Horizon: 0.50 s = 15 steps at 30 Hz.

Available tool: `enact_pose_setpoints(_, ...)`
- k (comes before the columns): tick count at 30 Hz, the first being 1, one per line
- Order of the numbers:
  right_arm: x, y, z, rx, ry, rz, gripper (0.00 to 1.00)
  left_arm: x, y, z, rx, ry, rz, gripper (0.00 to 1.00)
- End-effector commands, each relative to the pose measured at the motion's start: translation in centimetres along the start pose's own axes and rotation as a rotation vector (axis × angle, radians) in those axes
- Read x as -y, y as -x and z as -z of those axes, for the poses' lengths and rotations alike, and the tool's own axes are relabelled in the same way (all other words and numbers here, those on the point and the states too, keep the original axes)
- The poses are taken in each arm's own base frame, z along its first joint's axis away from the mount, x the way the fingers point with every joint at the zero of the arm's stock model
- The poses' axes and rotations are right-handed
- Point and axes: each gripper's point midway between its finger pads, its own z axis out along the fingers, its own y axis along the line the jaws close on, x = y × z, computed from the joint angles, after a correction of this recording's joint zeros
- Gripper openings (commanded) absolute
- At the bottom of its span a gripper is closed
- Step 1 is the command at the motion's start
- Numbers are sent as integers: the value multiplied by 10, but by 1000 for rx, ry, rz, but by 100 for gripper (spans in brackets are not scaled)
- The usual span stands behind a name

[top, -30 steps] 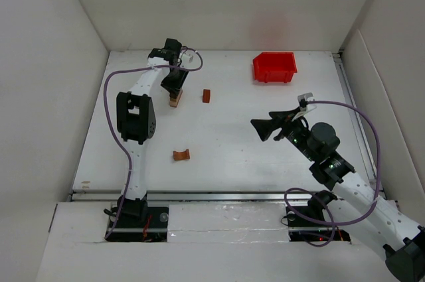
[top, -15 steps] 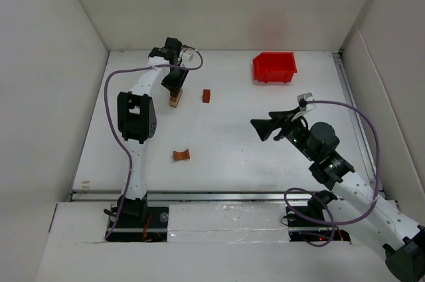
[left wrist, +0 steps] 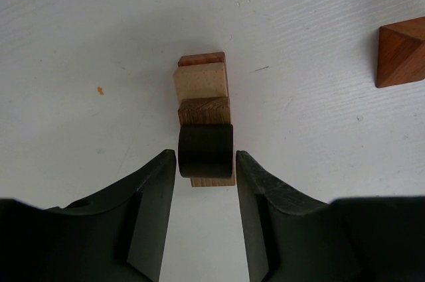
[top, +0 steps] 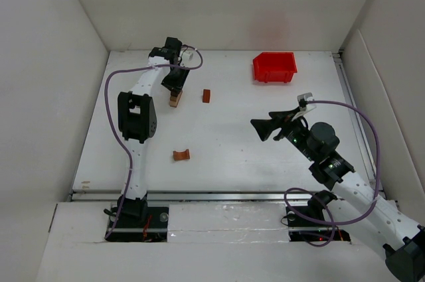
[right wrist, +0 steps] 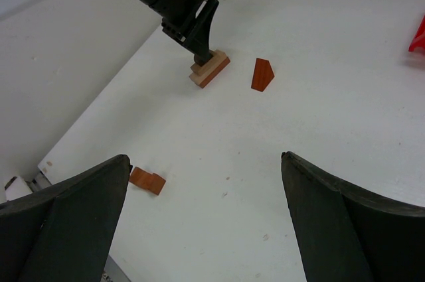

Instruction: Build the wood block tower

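My left pincer (left wrist: 206, 162) points down over the tower (left wrist: 200, 81), one finger (left wrist: 149, 215) on each side of the dark brown piece (left wrist: 206, 150) that sits on top. The jaws bracket that piece very closely. A sliver of pale surface seems to show on each side, but I cannot tell whether the pads are pressing on it or standing just off it.

Beneath the dark piece, the wrist view shows a mid-brown block, then a tan one, with a reddish-brown block peeking out at the far end. A tan edge also shows at the near end. The stack stands in the far-left part of the white surface (top: 232, 156).

Just to the right of the tower, not touching it, lies a reddish-brown wedge block (top: 206, 95). Well apart, nearer the arm bases, a reddish-brown arch block (top: 180, 155) rests alone.

My right pincer (right wrist: 204, 159) is held above the right half of the surface, jaws spread wide with nothing between them. It faces toward the tower, and its camera takes in the tower, the wedge and the arch. A red bin (top: 273, 67) sits at the far right.
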Motion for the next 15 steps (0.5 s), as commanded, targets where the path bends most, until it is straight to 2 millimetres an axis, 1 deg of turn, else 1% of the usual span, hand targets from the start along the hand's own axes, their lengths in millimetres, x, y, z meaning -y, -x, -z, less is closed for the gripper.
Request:
enact_pose_setpoints(1,-8,13,0,42,25,16,100,-1,4,10,13,8,13,39)
enact_pose_setpoints(7,-9,14,0,43,30,16,100,-1,2,16,16,8,15,43)
enact_pose_setpoints(11,-9,13,0,42,29,16,100,-5,7,23,34,35,32,44)
enact_pose_setpoints(13,-8,12,0,40,28,16,100,-5,10,28,49,40,49,45)
enact_pose_setpoints(15,-8,12,0,41,27,16,100,-6,18,45,85,44,65,47)
